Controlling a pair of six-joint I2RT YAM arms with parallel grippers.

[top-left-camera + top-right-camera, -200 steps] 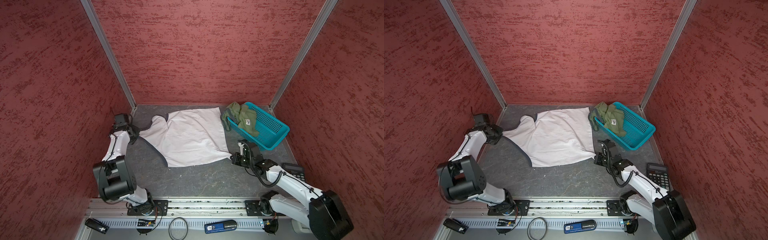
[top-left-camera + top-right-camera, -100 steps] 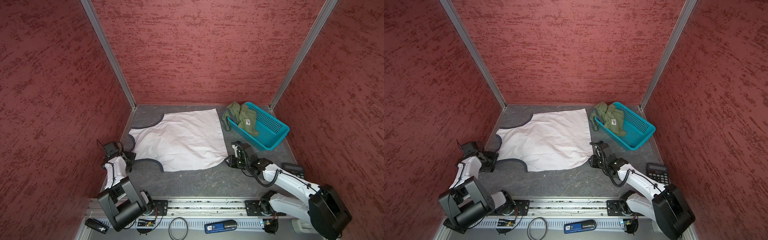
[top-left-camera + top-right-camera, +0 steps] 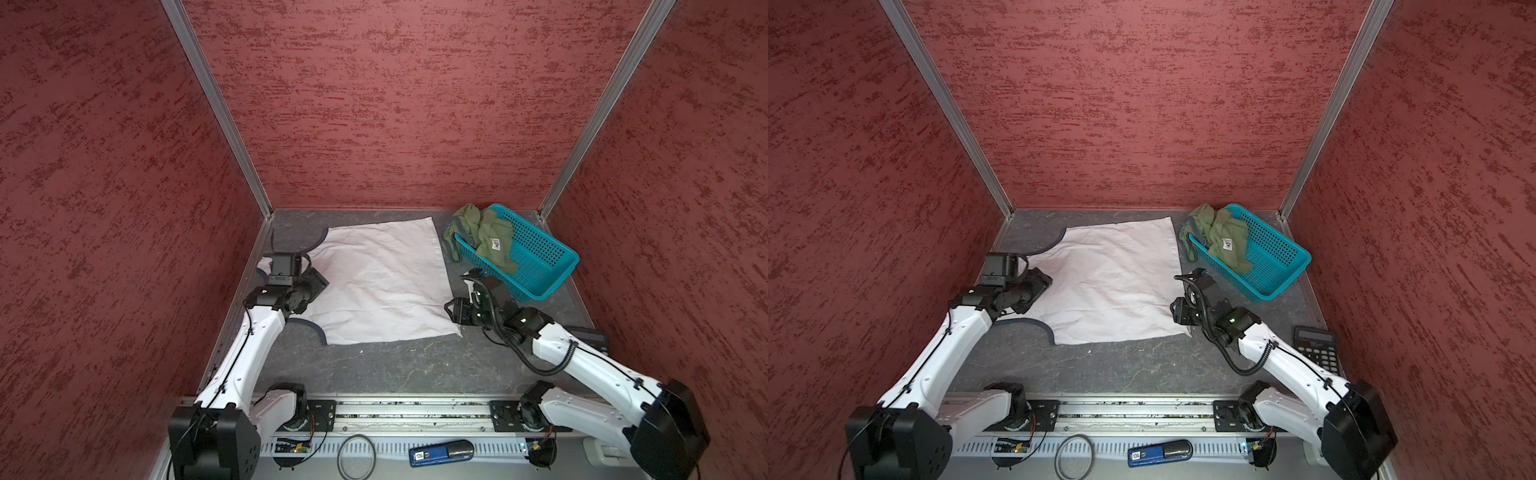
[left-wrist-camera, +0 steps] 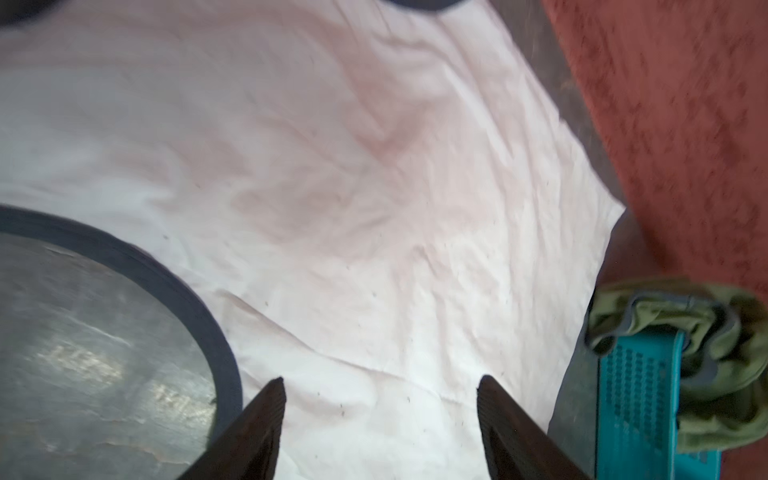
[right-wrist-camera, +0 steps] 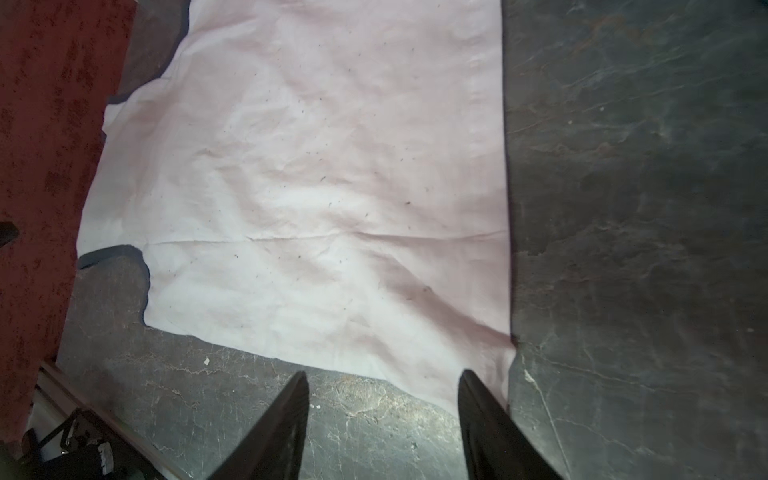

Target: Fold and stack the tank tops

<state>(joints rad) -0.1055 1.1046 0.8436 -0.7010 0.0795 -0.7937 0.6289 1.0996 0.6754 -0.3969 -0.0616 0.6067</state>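
Both grippers have let go in the last second: you had them clamped on the white tank top, the left at its shoulder end, the right at its near hem corner; now the cloth lies spread flat and both sets of jaws stand apart, empty. I judge the flattening done and the first fold yours to begin.

Nearest you, well in front of the teal basket, a blue device lies on the rail; its white label is too small to read. A calculator sits on the basket's near side; its keys are likewise illegible.

The right gripper sits just in front of the basket; the shirt's near hem corner lies on the table below its spread tips, ungripped. The left gripper hangs over the shoulder end, the end farthest from the basket, jaws wide.

The white top's hem edge lies just beside the basket; no print shows on its upturned face. The olive tank top is crumpled over the basket's far corner, partly spilling outside the rim, untouched; its small white tag cannot be read.
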